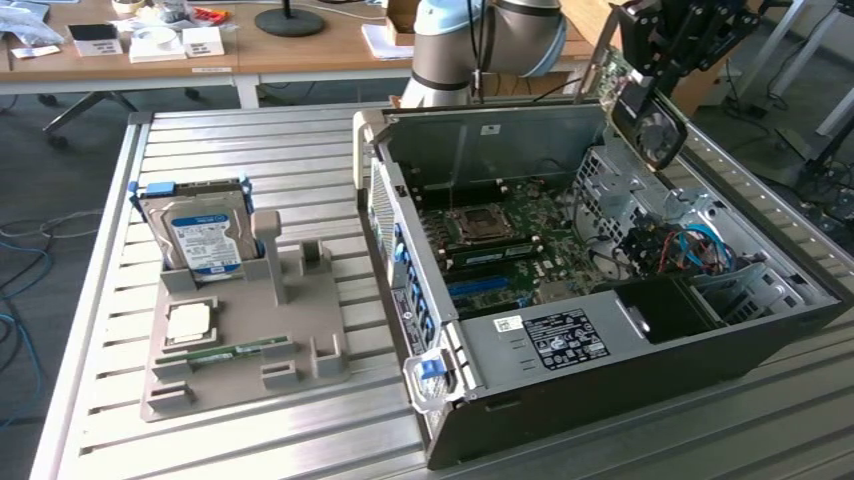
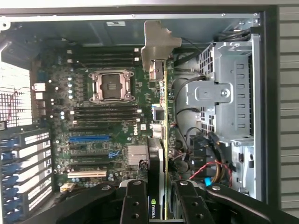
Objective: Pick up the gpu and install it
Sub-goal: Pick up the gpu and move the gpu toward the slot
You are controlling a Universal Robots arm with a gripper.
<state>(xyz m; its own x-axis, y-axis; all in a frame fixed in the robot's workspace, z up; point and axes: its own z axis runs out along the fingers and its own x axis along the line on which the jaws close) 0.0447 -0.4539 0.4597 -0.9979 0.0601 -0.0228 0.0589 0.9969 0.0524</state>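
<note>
My gripper point(image 1: 663, 45) is shut on the gpu point(image 1: 654, 125) and holds it in the air over the far right part of the open computer case point(image 1: 747, 345). In the exterior view the card hangs on edge, with its round black fan facing mostly toward the exterior camera. The wrist view looks along the gpu point(image 2: 161, 121) edge-on: a thin green board, black cooler near my fingers point(image 2: 135, 200), and silver end bracket point(image 2: 156, 44) at its far end. Below it lies the motherboard point(image 2: 103, 116) with its blue and black expansion slots point(image 2: 88, 138). The card is well above the board, touching nothing.
A grey fixture plate point(image 1: 267, 385) on the slatted table holds a hard drive point(image 1: 203, 240), a processor point(image 1: 187, 320) and a memory stick point(image 1: 234, 352). Inside the case, a metal drive cage point(image 2: 226, 98) and loose cables point(image 2: 210, 168) sit beside the motherboard. A desk point(image 1: 267, 55) stands behind.
</note>
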